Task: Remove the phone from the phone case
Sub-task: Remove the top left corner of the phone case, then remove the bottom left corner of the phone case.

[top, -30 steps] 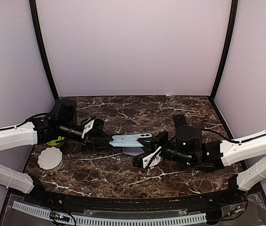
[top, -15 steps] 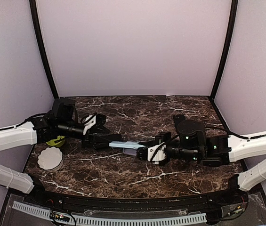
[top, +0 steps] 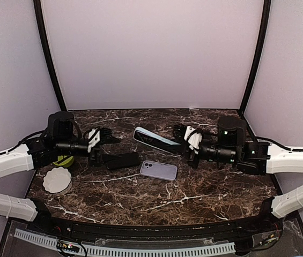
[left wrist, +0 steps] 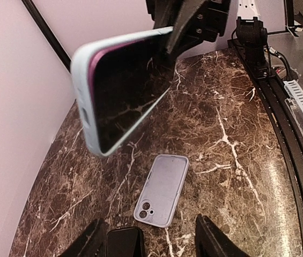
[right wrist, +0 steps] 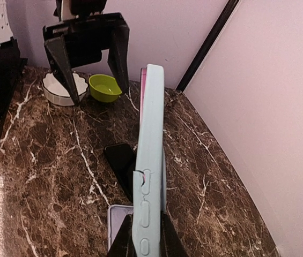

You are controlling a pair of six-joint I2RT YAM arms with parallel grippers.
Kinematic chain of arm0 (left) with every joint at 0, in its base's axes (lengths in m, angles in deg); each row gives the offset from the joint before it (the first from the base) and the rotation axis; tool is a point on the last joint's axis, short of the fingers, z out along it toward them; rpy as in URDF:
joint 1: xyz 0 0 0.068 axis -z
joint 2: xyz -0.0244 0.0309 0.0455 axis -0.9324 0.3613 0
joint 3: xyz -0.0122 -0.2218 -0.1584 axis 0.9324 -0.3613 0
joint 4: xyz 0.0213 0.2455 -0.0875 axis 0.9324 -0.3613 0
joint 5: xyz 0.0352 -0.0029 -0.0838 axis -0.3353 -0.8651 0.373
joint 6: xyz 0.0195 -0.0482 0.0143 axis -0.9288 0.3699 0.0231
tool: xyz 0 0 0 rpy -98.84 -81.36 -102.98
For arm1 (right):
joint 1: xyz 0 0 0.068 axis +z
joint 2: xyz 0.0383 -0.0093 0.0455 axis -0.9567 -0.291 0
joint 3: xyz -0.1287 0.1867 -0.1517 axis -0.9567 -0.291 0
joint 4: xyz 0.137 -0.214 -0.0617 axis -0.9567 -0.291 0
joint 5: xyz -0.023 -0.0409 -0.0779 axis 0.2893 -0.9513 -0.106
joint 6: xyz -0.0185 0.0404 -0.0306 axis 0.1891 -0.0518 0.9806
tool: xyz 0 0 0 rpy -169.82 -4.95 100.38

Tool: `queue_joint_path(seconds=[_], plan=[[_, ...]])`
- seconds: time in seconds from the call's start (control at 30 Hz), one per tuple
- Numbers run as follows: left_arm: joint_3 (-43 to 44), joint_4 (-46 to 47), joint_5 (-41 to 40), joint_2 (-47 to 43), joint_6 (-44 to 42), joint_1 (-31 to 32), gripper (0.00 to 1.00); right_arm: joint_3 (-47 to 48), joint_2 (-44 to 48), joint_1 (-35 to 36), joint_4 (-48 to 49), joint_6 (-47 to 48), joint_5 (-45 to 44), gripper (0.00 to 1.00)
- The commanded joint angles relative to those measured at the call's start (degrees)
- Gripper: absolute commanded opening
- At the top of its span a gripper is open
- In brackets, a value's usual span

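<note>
**Cased phone up in the air, left jaws wide: time to line up the peel**

Your right gripper (top: 182,142) is clenched on one end of the blue case (right wrist: 148,160), pinching front and back together. The phone (left wrist: 127,91) sits inside it, dark screen showing. The pair hangs in the air behind the purple case (top: 159,170) that lies flat on the table (top: 210,187), tilted with its free end toward your left arm.

Your left gripper (top: 105,144) is released and grasps nothing. It stands off to the left-arm side of the purple case, apart from the held phone. A black phone (top: 122,159) lies just beside the purple case on that same side, close under those open jaws.

Now for the step itself. Your right pinch locks phone and case together at its end, so the peel likely has to start at the free end.

- Bring the left jaws in level with that end.
- Catch only the soft blue rim at a corner, not the glass.
- Roll the rim back off the phone's edge.
- Hold the right grip firm and work low, so a phone that pops loose drops only a little.
- Shift clear of the purple case and the black phone first, since either could get knocked.
</note>
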Motion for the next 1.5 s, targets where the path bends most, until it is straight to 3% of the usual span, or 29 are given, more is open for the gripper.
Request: queue_joint_path(seconds=[0.0,0.43,0.7,1.03,1.47], plan=[[-2.86,2.87,5.90,-4.85,-1.61,-0.27,0.58,2.28,3.17,-3.69,10.56,-10.40,12.34,0.00],[-3.65,7.71,16.20,-7.35,5.28,-1.42,0.58,6.55,0.26,-7.11,12.67,-18.93,31.70,0.00],[-3.60,8.69,23.35,-7.09,7.49,-2.58,0.50,9.56,-3.28,-7.89,10.62,-19.75,40.59,0.00],[-3.81,9.46,24.36,-6.43,6.86,-2.58,0.47,14.72,-7.88,-8.09,4.56,-16.69,44.85,0.00],[-3.34,10.09,25.60,-5.90,8.07,-2.58,0.35,16.30,-10.36,-8.08,0.45,-13.61,44.31,0.00]])
